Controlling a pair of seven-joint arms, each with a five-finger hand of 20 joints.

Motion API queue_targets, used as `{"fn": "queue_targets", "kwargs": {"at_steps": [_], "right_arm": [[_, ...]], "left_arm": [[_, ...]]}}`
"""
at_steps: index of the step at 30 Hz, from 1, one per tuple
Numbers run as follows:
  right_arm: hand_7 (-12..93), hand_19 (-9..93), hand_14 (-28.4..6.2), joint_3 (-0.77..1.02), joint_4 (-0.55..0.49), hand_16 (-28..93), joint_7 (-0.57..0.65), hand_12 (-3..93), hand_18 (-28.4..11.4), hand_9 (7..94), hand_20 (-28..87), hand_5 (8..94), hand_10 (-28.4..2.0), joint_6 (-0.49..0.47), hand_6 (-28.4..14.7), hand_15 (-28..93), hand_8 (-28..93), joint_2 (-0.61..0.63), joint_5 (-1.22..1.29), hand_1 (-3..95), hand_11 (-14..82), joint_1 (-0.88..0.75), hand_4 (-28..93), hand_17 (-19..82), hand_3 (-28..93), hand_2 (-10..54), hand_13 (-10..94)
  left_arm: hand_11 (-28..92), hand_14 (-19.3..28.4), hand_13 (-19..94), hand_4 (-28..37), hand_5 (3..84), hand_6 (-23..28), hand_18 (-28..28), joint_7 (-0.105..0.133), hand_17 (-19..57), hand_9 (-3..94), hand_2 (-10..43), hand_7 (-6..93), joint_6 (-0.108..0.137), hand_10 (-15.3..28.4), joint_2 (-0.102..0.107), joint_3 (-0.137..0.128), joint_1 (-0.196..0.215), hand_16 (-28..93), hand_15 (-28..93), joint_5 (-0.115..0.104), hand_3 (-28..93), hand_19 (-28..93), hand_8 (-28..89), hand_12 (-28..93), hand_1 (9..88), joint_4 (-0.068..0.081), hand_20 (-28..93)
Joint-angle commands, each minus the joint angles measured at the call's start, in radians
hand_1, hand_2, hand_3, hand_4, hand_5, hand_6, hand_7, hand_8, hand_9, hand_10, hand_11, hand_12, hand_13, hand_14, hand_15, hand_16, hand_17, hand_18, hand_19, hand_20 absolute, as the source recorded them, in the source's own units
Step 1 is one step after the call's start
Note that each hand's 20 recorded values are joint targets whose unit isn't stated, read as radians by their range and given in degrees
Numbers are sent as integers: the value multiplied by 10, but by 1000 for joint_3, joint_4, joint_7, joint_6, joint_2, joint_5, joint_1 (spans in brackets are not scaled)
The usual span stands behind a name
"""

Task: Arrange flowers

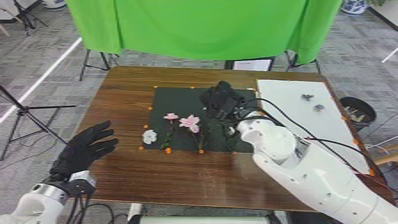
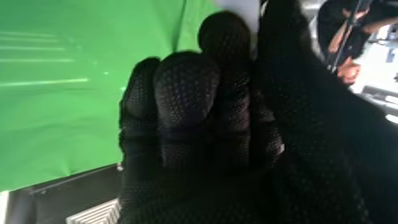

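In the head view my right hand (image 1: 224,102) is over the upper right part of the dark mat (image 1: 178,100). Its fingers (image 2: 187,95) look relaxed, slightly bent, beside the thumb, and I see no flower in this hand (image 2: 213,165) in the right wrist view. On the mat's left half lie a white flower (image 1: 149,136), a small pink flower (image 1: 171,116) and a larger pink one (image 1: 190,123), both pink ones with green stems. My left hand (image 1: 82,152) is open at the table's left edge, left of the mat.
A white board (image 1: 289,95) on the table's right side carries two small grey pieces (image 1: 313,102). Orange marks surround the mat. Cables run along my right arm. A green cloth (image 1: 204,30) hangs behind the table (image 1: 129,80), and a black bin (image 1: 357,110) stands at the right.
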Motion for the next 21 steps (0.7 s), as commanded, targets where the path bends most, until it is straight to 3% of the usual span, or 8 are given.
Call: {"fn": "queue_targets", "kwargs": {"at_steps": [1, 12, 15, 21], "right_arm": [[560, 722, -38, -16, 1, 307, -13, 526, -155, 834, 420, 637, -46, -8, 44, 666, 25, -33, -22, 461, 234, -14, -283, 269, 836, -95, 718], [564, 718, -41, -26, 23, 293, 14, 523, -156, 819, 420, 617, -48, -47, 47, 672, 22, -35, -39, 438, 230, -22, -283, 262, 818, -95, 705], [566, 717, -41, -26, 24, 284, 23, 467, -156, 792, 422, 611, -52, -47, 46, 676, 22, -34, -42, 420, 296, -25, -283, 259, 792, -95, 700], [568, 715, -41, -25, 30, 283, 36, 431, -157, 771, 422, 599, -55, -46, 47, 677, 24, -37, -41, 403, 336, -24, -283, 255, 767, -95, 694]], "left_arm": [[289, 181, 230, -283, 306, 59, 222, -5, -76, 256, -22, 224, -9, 134, -5, 6, -2, -50, 426, 3, 722, 471, -122, 145, 260, 7, 55], [289, 182, 229, -283, 306, 59, 223, -6, -77, 255, -23, 223, -17, 133, 5, 10, -7, -51, 429, 2, 723, 470, -122, 146, 260, 13, 55], [289, 181, 229, -283, 306, 59, 223, -9, -76, 255, -22, 223, -19, 133, 5, 10, -8, -52, 428, 4, 724, 470, -122, 146, 259, 13, 55], [289, 181, 229, -283, 306, 59, 223, -14, -76, 255, -22, 224, -24, 133, 4, 8, -8, -52, 428, 4, 722, 470, -122, 145, 260, 13, 55]]}}
